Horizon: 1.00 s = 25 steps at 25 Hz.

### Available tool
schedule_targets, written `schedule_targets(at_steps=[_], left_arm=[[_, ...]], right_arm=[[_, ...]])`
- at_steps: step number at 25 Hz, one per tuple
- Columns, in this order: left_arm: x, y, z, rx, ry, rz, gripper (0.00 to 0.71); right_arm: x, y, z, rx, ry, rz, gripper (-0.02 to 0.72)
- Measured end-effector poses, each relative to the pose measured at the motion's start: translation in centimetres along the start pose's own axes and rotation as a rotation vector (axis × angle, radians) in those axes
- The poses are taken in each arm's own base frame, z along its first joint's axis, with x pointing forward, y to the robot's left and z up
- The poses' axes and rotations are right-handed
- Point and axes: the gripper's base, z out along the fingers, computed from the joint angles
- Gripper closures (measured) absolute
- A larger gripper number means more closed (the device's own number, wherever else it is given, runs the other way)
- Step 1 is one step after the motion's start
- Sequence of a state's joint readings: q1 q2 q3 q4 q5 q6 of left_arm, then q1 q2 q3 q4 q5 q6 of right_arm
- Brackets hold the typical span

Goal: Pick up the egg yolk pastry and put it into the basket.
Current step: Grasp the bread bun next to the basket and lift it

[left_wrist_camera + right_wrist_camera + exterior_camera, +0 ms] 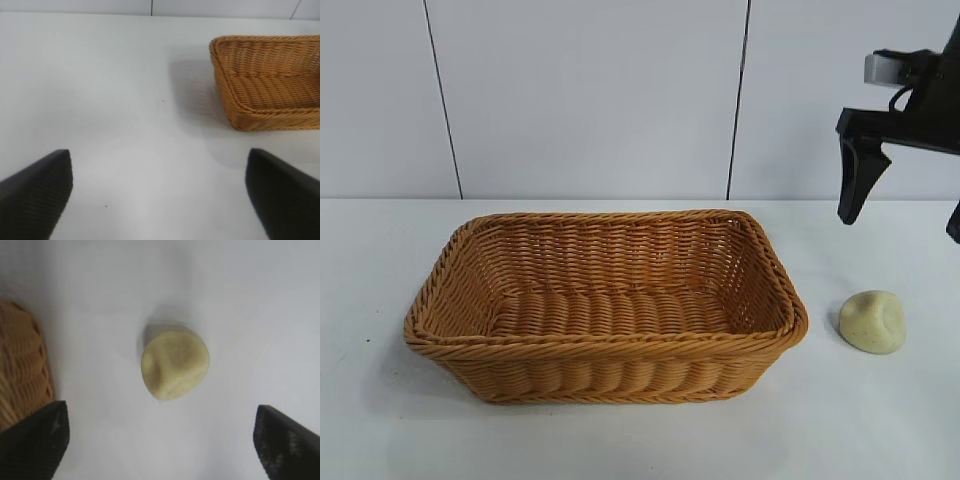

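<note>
The pale yellow egg yolk pastry (873, 321) lies on the white table just right of the orange-brown wicker basket (605, 345), not touching it. My right gripper (900, 220) hangs open and empty in the air above and slightly behind the pastry. In the right wrist view the pastry (174, 362) sits ahead of the wide-apart fingers (37, 437), with the basket's corner (20, 370) beside it. My left gripper (160, 192) is open and empty over bare table left of the basket (270, 80); it is out of the exterior view.
The white table (880, 420) runs to a pale panelled wall (590, 90) behind. The basket holds nothing.
</note>
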<state>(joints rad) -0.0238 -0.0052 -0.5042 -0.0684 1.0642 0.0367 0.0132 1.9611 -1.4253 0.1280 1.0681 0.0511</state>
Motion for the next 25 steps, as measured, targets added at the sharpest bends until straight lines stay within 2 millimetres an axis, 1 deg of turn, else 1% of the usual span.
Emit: schedule_targets(at_steps=[3, 6, 9, 10, 13, 17, 19, 20, 22, 25], left_arm=[[0.0, 0.0, 0.0, 0.000, 0.000, 0.000, 0.021], [0.0, 0.0, 0.0, 0.000, 0.000, 0.000, 0.021], [0.0, 0.0, 0.0, 0.000, 0.000, 0.000, 0.021], [0.0, 0.0, 0.0, 0.000, 0.000, 0.000, 0.021], [0.0, 0.0, 0.0, 0.000, 0.000, 0.000, 0.021], [0.0, 0.0, 0.0, 0.000, 0.000, 0.000, 0.021], [0.0, 0.0, 0.0, 0.000, 0.000, 0.000, 0.021], [0.0, 0.0, 0.0, 0.000, 0.000, 0.000, 0.021], [0.0, 0.0, 0.0, 0.000, 0.000, 0.000, 0.021], [0.0, 0.0, 0.0, 0.000, 0.000, 0.000, 0.021]], right_arm=[[-0.4, -0.2, 2.8, 0.001, 0.056, 0.013, 0.010], [-0.7, -0.4, 5.1, 0.003, 0.089, 0.037, 0.010], [-0.8, -0.6, 6.8, 0.004, 0.117, 0.047, 0.010], [-0.8, -0.6, 7.1, 0.005, 0.126, 0.048, 0.010], [-0.8, -0.6, 7.4, 0.005, 0.132, 0.049, 0.011], [-0.8, -0.7, 7.4, 0.015, 0.131, 0.052, 0.075], [-0.8, -0.8, 7.4, 0.027, 0.126, 0.049, 0.129], [-0.8, -0.9, 7.4, 0.035, 0.124, 0.046, 0.177], [-0.8, -1.0, 7.4, 0.042, 0.123, 0.042, 0.301], [-0.8, -1.0, 7.4, 0.042, 0.123, 0.042, 0.541]])
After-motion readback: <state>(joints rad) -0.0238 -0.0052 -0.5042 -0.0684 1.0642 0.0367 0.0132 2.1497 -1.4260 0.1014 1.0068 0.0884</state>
